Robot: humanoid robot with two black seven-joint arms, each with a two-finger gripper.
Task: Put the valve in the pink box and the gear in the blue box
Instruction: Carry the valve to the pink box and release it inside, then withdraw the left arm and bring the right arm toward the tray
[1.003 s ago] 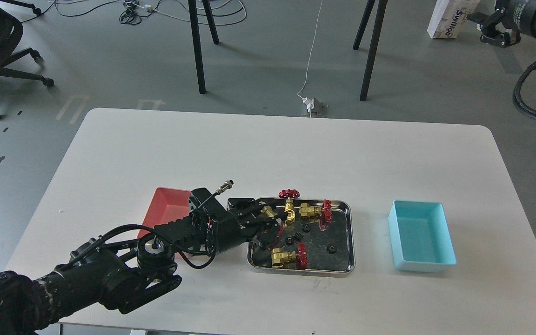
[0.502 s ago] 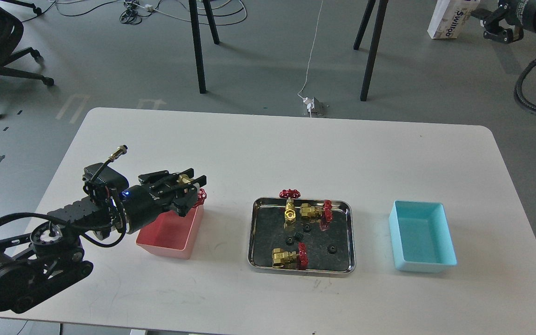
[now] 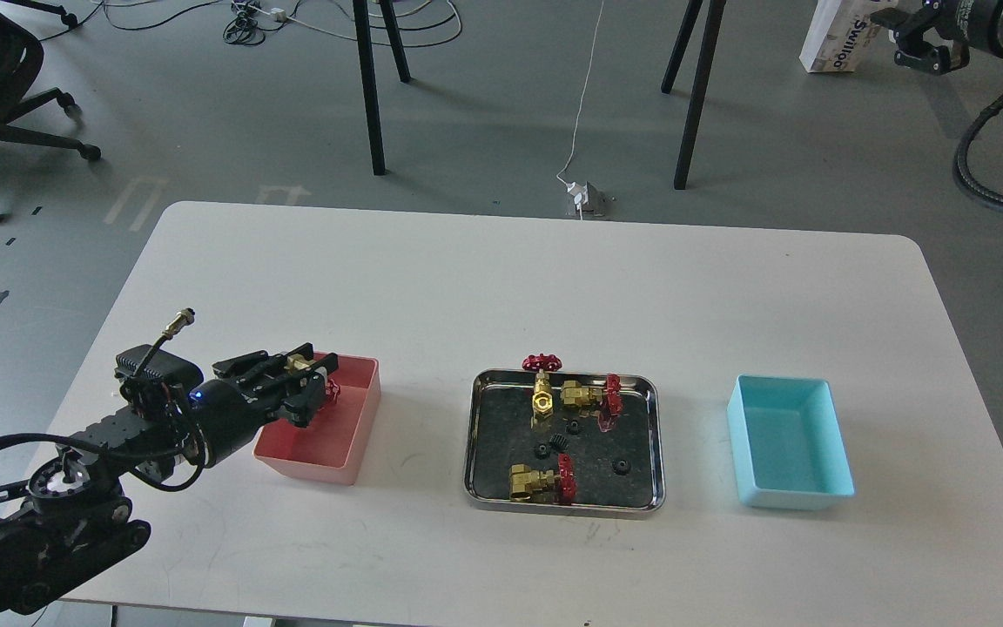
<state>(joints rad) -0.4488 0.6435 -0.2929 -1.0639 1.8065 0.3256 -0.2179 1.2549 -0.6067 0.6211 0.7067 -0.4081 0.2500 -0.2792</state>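
My left gripper (image 3: 310,383) hangs over the left end of the pink box (image 3: 353,427) with its jaws closed on a valve (image 3: 314,376); I can see brass between the fingers and the red handwheel poking out toward the box. My worry is the release: the valve sits close to the box's far-left rim, so letting go from here could, I judge, clip the wall and bounce it onto the table (image 3: 501,279), and the round handwheel would let it roll. Three more valves and the small black gears (image 3: 561,441) lie in the steel tray (image 3: 654,453), and the blue box (image 3: 784,440) looks empty. Compared with half a second ago, the gripper has pulled back left and lower, from the box's far right corner. My right gripper (image 3: 915,39) is too small to read.
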